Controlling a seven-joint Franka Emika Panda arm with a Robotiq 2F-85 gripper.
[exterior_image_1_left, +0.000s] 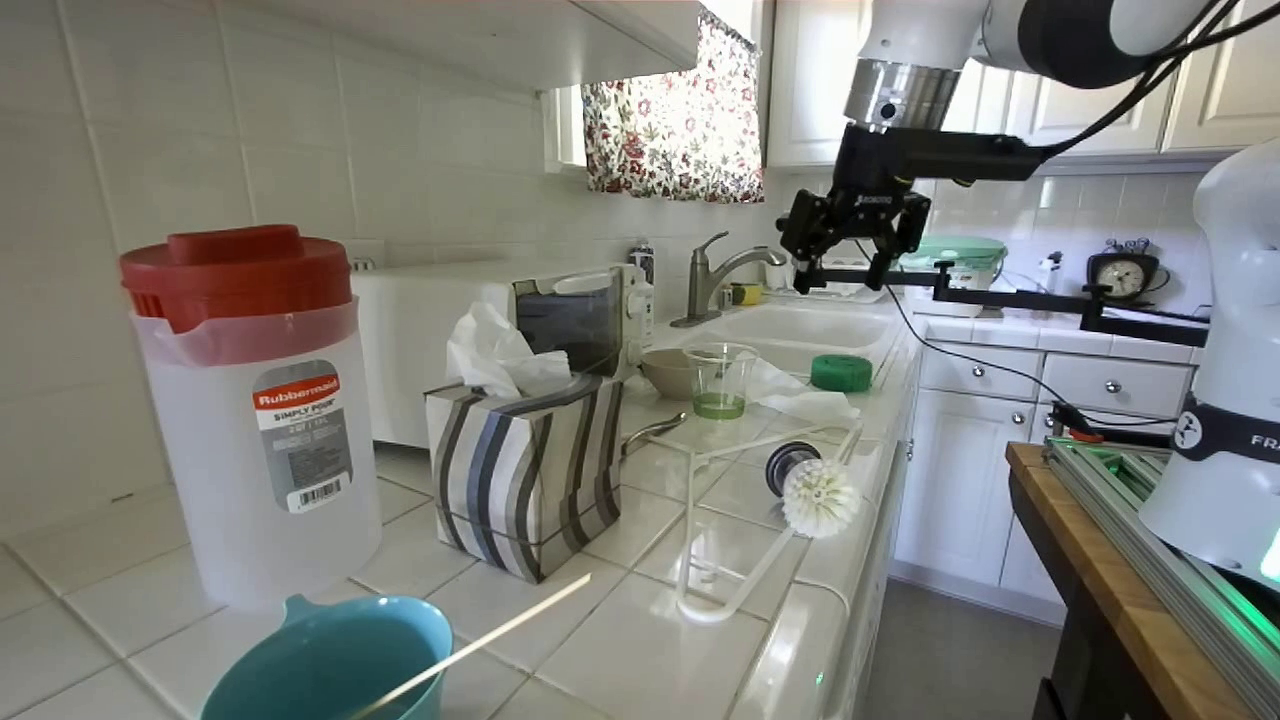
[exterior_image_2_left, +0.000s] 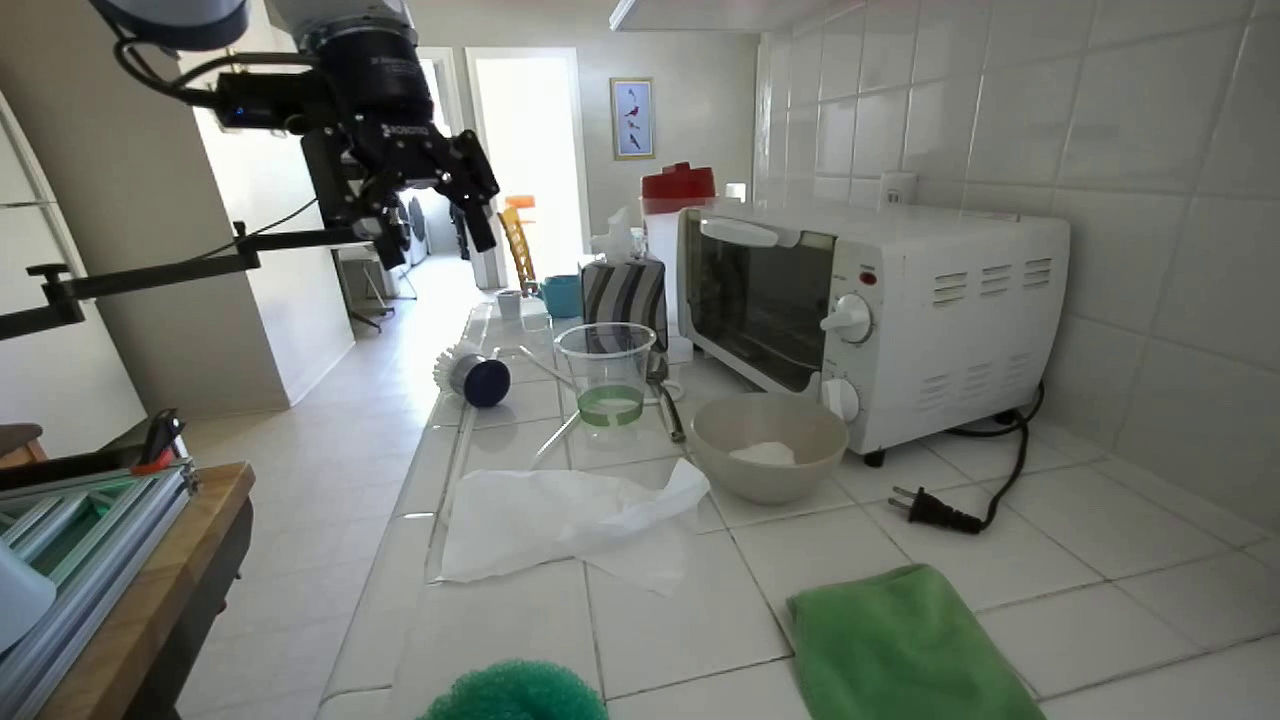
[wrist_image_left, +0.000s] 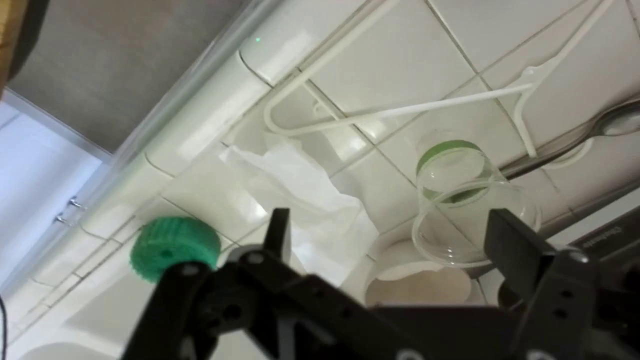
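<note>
Beside the clear cup (exterior_image_2_left: 610, 378) on the table (exterior_image_2_left: 700, 625) rest a beige bowl (exterior_image_2_left: 745, 480) and white paper (exterior_image_2_left: 560, 525). Higher than the cup — well apart from it — the pincer (exterior_image_1_left: 842, 272) hangs spread wide.

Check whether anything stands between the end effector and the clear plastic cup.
Nothing visible does. The open end effector hangs higher than the upright clear plastic cup. In the wrist view, only one of its own fingers overlaps the cup's rim; the bowl lies beside the cup, not in the way.
</note>
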